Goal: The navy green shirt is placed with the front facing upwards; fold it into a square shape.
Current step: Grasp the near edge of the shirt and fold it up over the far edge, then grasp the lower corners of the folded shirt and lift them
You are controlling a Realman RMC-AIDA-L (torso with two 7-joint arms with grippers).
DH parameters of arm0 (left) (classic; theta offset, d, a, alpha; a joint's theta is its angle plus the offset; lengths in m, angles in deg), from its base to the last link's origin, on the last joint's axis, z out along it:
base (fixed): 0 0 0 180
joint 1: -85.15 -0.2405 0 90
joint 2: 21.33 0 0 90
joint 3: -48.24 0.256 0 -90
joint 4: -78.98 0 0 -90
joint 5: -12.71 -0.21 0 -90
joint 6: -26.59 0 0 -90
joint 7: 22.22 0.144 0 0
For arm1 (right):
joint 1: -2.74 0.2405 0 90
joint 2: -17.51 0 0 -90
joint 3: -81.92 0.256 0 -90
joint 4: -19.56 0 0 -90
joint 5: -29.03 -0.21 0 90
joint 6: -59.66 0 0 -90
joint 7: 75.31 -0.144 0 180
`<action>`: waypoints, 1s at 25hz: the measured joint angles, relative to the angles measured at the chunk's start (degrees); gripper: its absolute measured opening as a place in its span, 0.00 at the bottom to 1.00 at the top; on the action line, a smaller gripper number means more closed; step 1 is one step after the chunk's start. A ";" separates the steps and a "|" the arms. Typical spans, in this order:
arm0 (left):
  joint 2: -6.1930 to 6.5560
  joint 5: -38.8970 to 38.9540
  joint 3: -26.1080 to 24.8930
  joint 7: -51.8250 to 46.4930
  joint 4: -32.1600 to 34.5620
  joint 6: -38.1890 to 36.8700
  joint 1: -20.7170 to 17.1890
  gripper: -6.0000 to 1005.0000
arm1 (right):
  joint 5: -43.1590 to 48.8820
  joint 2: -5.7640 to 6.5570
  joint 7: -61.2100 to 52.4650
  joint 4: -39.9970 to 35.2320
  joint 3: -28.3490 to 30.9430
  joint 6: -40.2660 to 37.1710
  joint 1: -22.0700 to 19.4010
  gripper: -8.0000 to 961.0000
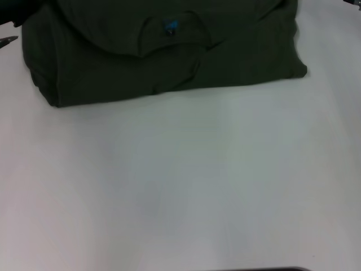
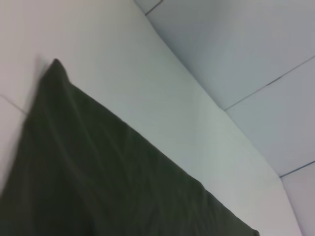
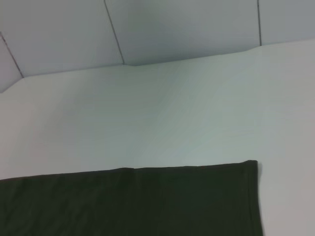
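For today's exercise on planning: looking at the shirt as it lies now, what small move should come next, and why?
Probably draw both arms clear and stop. The shirt already lies as a compact folded block on the table, collar and blue label on top, and no gripper shows on it.

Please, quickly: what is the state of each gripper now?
Left gripper: partly in view.
Right gripper: not in view.
Neither shows holding the folded shirt.
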 joint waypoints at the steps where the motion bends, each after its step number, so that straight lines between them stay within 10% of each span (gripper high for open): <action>1: 0.00 0.00 -0.03 -0.03 0.00 0.11 -0.25 0.15 | 0.00 0.01 -0.01 0.00 -0.01 -0.16 0.02 0.39; 5: 0.20 0.00 -0.07 -0.81 -0.20 0.28 -1.27 0.15 | -0.03 0.04 -0.02 -0.19 -0.04 -1.78 -0.01 0.44; 12: -0.10 1.20 -0.21 -2.03 0.54 -0.26 -3.16 0.43 | -0.16 0.64 0.04 -0.84 0.26 -8.12 -1.14 0.46; 19: 2.19 1.86 0.24 -1.52 3.25 -16.61 -4.06 0.66 | -0.45 4.16 -1.18 -4.43 4.64 -28.62 -3.91 0.49; 25: 3.65 2.03 -0.23 -3.25 6.90 -29.76 -6.37 0.66 | -0.82 5.19 -0.74 -9.61 10.38 -46.50 -7.27 0.59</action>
